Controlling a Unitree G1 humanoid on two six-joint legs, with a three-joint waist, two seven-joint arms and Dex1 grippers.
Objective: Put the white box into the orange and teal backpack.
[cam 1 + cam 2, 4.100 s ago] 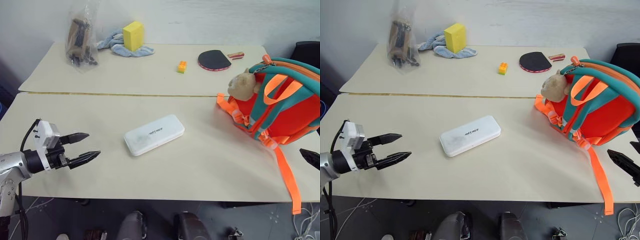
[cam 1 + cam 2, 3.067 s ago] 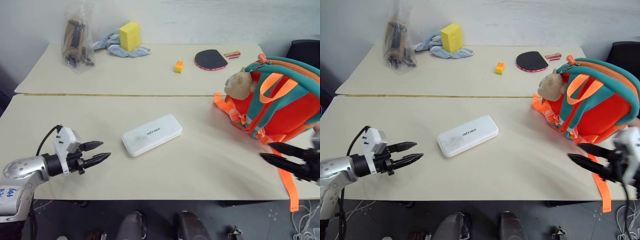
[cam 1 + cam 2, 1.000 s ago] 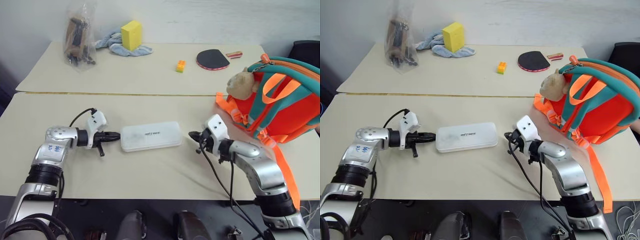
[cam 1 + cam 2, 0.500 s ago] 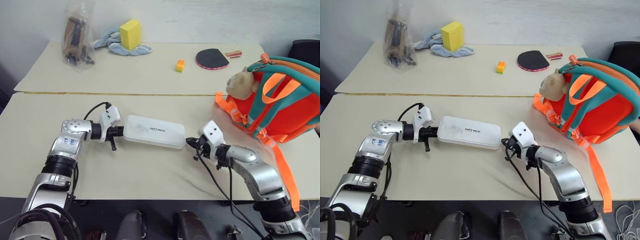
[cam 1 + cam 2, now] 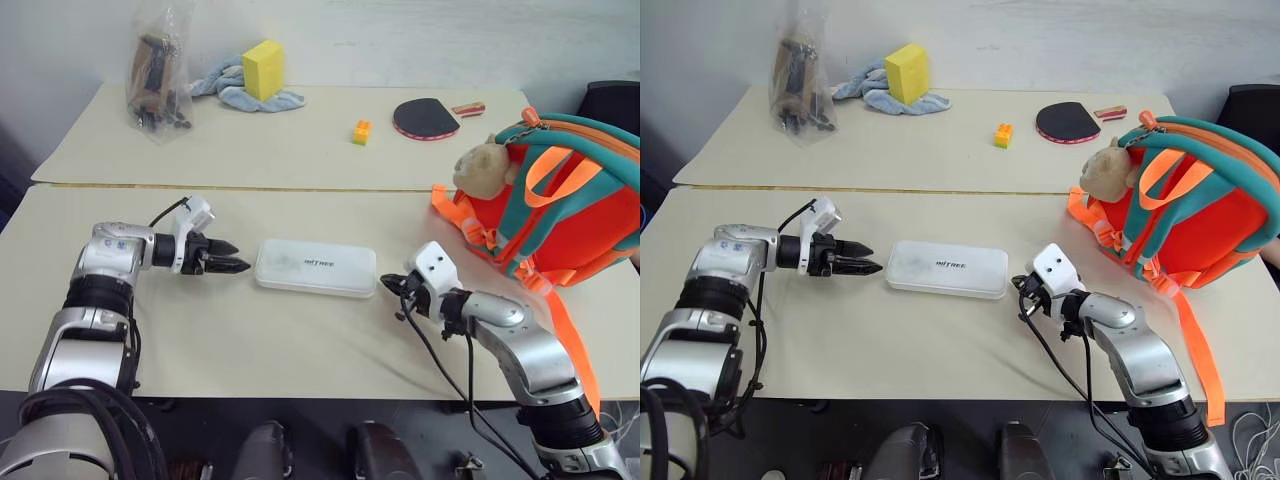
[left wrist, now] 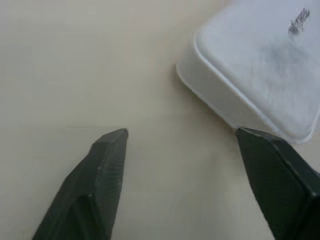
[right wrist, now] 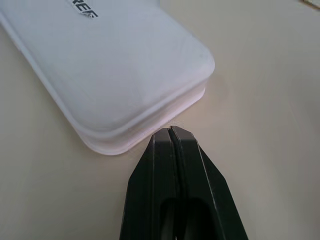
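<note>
In the left eye view, the flat white plastic box with rounded corners (image 5: 316,268) lies on the near cream table (image 5: 300,350), between the two arms. The left gripper (image 5: 234,257) points at its left end with its fingers spread, just beside the box and holding nothing. The right gripper (image 5: 390,285) is pressed closed at the right end, perhaps to brace the box while the left one takes hold. The orange and teal fabric backpack (image 5: 560,200) with a tan plush bear stands at the right, well apart.

In the left wrist view, the two black fingers (image 6: 102,175) stand wide apart before the box corner.

In the right wrist view, the closed fingertips (image 7: 172,137) meet the box edge. The dark lettering is partly cut off at the top edge.
</note>
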